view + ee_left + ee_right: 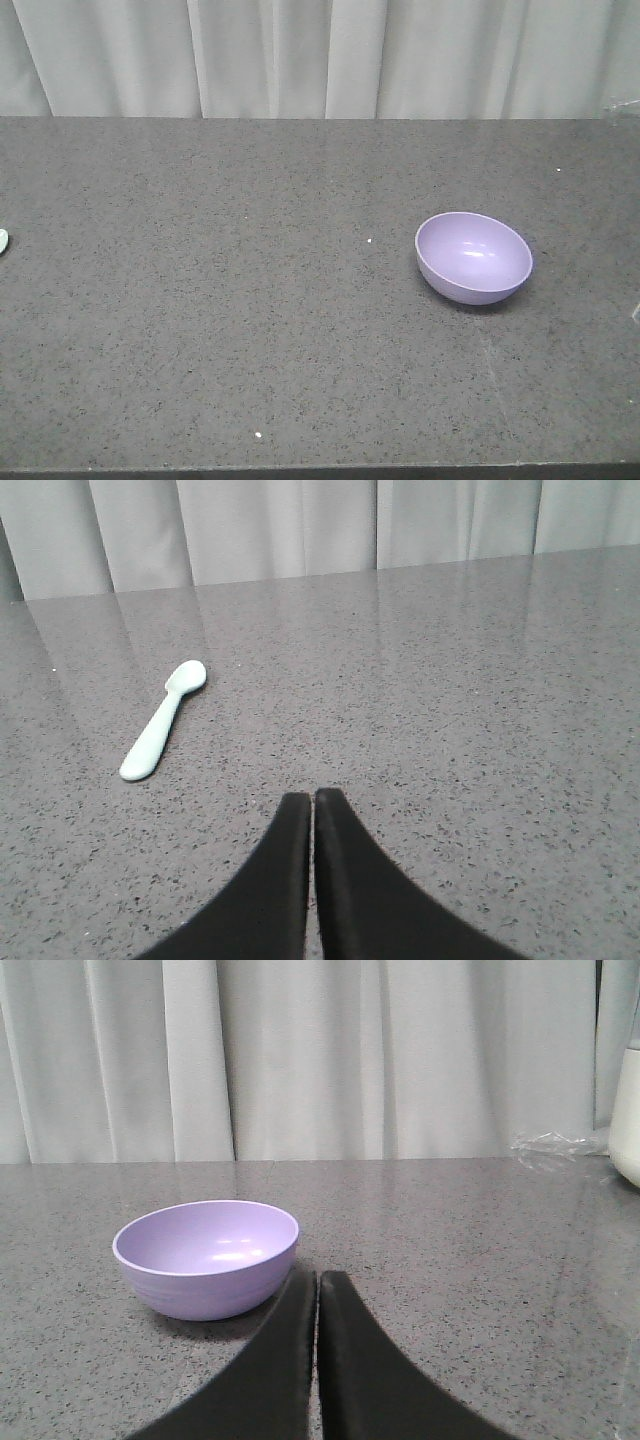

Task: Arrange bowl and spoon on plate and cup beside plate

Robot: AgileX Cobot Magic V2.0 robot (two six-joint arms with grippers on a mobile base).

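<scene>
Fingers pressed together and empty, our left gripper (312,798) faces the spoon (163,720) at centre left; our right gripper (317,1278), likewise closed, has the bowl (206,1257) at lower left; neither, we judge, has begun a pickup.

left gripper (312,802) closed, right gripper (318,1282) closed

Speckled dark grey table (250,350), pale curtain (300,60) behind, crinkled clear plastic (555,1145) far right.

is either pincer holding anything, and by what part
Nothing is held. The left pincer and right pincer are both shut and empty; the spoon and the bowl rest on the table, ungripped.
</scene>
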